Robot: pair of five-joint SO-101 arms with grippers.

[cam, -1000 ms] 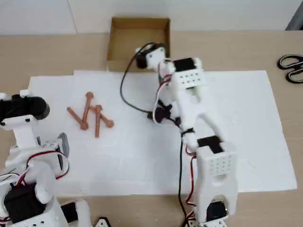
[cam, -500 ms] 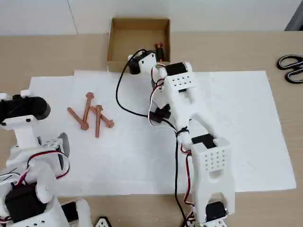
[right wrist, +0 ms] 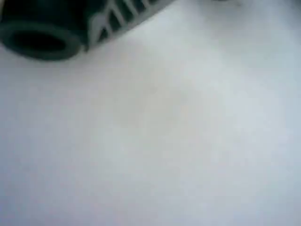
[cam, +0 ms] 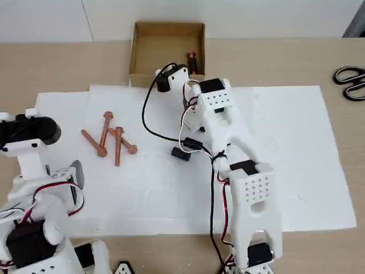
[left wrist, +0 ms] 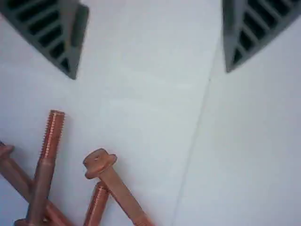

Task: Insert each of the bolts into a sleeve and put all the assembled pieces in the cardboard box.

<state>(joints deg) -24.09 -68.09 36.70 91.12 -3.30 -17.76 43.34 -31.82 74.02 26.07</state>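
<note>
Left hand (left wrist: pixel 150 70) wide open, near bolts (left wrist: pixel 99 162)

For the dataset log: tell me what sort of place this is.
Likely a robotics lab workbench: white robot arms at a wooden table, a paper sheet under copper bolts, scissors nearby.

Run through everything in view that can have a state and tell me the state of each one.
cardboard box: open-topped, one assembled piece inside.
assembled piece: bolt seated in its sleeve, lying by the box wall.
four bolts: bare, no sleeves, heaped crosswise on the white paper.
black sleeve: no bolt in it; held or lying, unclear.
left tool: open, empty, above the paper.
scissors: lying flat on the table.
</note>
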